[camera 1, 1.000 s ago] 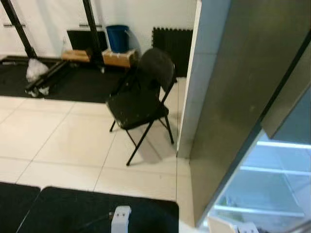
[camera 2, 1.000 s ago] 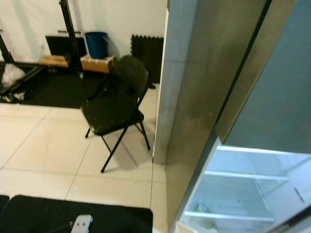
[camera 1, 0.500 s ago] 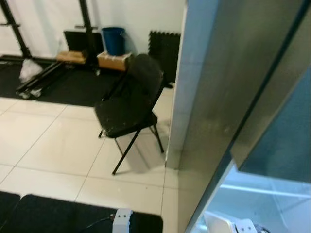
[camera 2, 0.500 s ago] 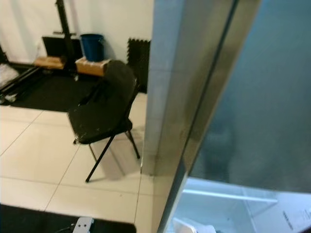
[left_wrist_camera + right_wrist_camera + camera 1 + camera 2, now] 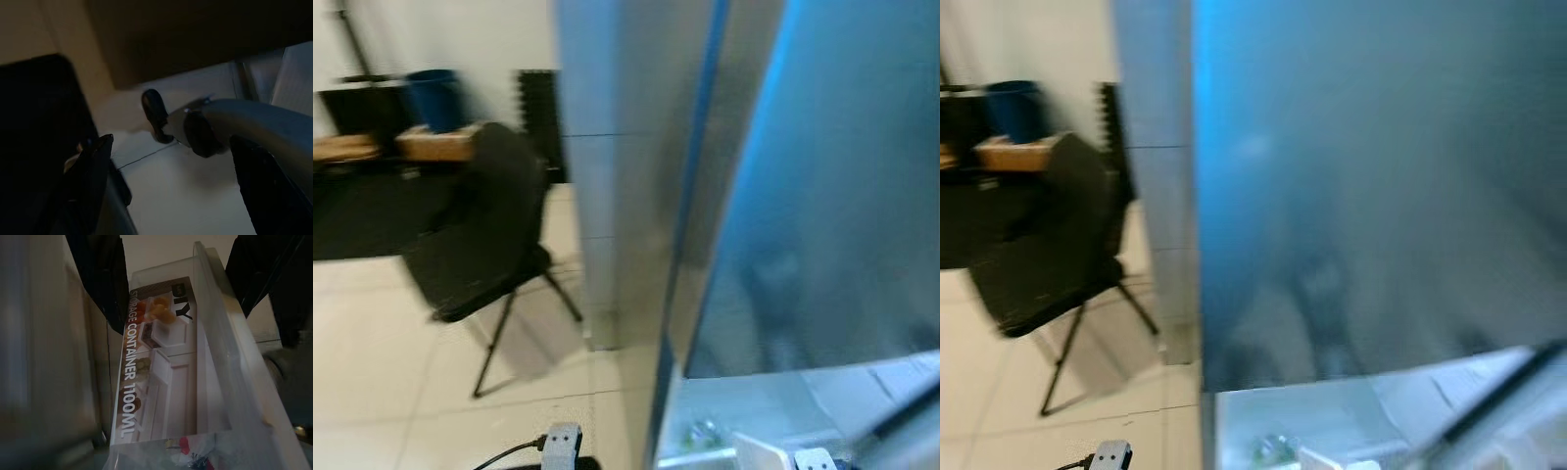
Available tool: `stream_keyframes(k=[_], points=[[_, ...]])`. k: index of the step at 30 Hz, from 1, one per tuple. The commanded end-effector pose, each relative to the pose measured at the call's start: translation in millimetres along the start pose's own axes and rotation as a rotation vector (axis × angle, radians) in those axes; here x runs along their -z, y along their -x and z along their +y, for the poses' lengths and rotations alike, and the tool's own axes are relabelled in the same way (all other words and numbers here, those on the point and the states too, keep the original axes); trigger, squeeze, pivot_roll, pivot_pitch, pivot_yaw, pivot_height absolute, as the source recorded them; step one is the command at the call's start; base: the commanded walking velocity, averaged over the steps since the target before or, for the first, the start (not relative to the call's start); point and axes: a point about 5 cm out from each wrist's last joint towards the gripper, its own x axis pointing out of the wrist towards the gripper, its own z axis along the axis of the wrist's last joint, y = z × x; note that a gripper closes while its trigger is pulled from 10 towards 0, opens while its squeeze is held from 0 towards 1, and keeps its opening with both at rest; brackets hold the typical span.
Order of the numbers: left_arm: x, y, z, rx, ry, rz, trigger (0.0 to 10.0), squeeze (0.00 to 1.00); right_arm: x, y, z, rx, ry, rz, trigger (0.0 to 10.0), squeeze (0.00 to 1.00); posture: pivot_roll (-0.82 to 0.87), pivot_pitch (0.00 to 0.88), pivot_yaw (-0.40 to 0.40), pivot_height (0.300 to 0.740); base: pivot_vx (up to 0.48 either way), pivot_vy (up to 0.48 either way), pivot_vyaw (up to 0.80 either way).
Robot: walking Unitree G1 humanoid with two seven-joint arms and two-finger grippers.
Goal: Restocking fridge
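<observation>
The fridge looms close in the head views, its grey door and side taking up most of the picture, with a lit strip of the inside showing at the bottom, so the door looks to be open and the restocking seems to be at its carrying-in stage rather than finished. Off to the robot's left a black folding chair stands on the pale tiled floor, near the fridge's corner, with a blue bin farther back by the wall. The thing to be put away is a clear plastic storage container with a printed label, seen in the right wrist view lying between the two black fingers of the right pincer, which appear to be clenched on it; its white corner may be what shows low before the lit shelves. It is not yet set on a shelf, as far as I can judge, so placing it and letting go remain. The left pincer hangs spread wide with nothing in it, over the floor by a black mat. The head views are badly smeared, so shelf contents are unreadable beyond a greenish blob, and the left wrist view is dark.
</observation>
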Motion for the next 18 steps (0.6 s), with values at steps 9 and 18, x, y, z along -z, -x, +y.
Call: stream_keyframes(k=[9,18], points=[[0.6,0.7,2.3,-0.022,0.006,0.000,10.0,0.00,-8.0,-0.9,-1.1,0.007,-0.014,-0.032,10.0,0.00,-0.04,0.000,-0.043,0.740,0.000,0.000,-0.09],[1.8,1.4,5.0,-0.054,-0.021,0.015,10.0,0.00,-7.8,-0.9,-0.4,0.006,-0.013,-0.031,10.0,0.00,-0.04,0.000,-0.042,0.740,0.000,0.000,0.00]])
